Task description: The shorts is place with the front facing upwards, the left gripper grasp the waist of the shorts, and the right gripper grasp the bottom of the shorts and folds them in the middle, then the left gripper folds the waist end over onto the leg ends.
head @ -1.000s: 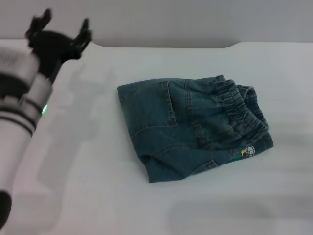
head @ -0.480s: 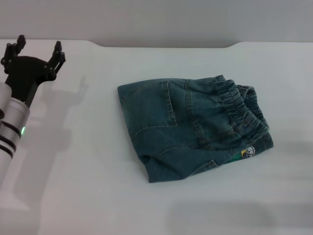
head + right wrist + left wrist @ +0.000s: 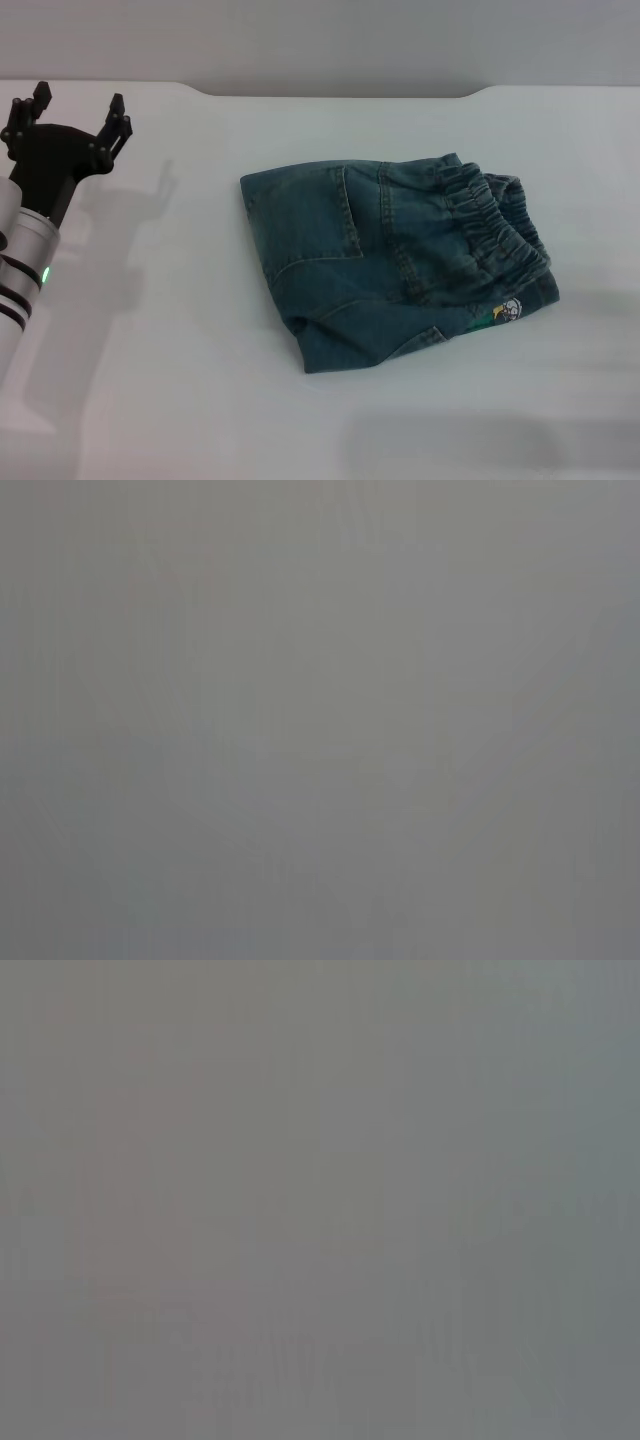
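Head view | shorts (image 3: 395,260) lie folded mid-bench (image 3: 200,400), waistband over leg ends | left gripper (image 3: 68,115) at far left, jaws apart, empty | right gripper unseen | risk: loose top layer could slide open if nudged

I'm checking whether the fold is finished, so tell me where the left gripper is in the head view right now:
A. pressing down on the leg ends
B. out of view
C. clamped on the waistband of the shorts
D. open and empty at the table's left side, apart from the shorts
D: the left gripper stands open with nothing between its fingers, well to the left of the folded shorts, which lie alone on the table.
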`<move>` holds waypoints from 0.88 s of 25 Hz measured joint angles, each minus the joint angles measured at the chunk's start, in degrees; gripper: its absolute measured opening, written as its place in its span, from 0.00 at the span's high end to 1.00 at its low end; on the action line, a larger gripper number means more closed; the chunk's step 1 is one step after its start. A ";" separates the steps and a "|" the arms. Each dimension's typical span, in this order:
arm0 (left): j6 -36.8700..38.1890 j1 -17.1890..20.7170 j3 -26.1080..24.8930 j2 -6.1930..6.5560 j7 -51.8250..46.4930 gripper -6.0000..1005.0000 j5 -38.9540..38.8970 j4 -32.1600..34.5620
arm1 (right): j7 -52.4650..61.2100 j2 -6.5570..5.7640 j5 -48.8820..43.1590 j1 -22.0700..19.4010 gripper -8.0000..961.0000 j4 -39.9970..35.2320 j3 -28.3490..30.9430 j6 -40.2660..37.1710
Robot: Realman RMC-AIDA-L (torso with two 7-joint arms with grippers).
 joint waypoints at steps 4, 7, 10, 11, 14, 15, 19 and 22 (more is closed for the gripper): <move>-0.27 0.05 0.68 -0.07 -0.21 0.16 0.00 -0.19 | -0.01 -0.06 0.00 0.20 0.25 -0.37 -0.66 -0.02; -0.33 0.35 1.07 -0.07 -1.43 0.16 0.00 -0.32 | -0.03 -0.07 0.00 0.27 0.25 -0.59 -1.04 -0.10; -0.29 0.63 1.30 -0.01 -2.71 0.16 0.00 -0.27 | -0.04 -0.10 0.00 0.20 0.25 -0.62 -1.17 -0.12; -0.29 0.63 1.30 -0.01 -2.71 0.16 0.00 -0.27 | -0.04 -0.09 0.00 0.17 0.25 -0.62 -1.24 -0.13; -0.12 1.22 1.32 0.02 -2.91 0.16 0.14 -0.37 | -0.06 -0.10 0.00 0.24 0.25 -0.56 -1.65 -0.15; -0.11 1.27 1.32 0.03 -2.91 0.16 0.16 -0.39 | -0.08 -0.10 -0.01 0.32 0.25 -0.56 -1.72 -0.16; -0.10 1.41 1.32 0.04 -2.94 0.16 0.23 -0.40 | -0.15 -0.18 -0.26 0.50 0.25 -0.39 -1.73 -0.17; -0.07 1.65 1.38 0.04 -2.95 0.16 0.26 -0.49 | -0.17 -0.20 -0.33 0.57 0.25 -0.23 -1.73 -0.16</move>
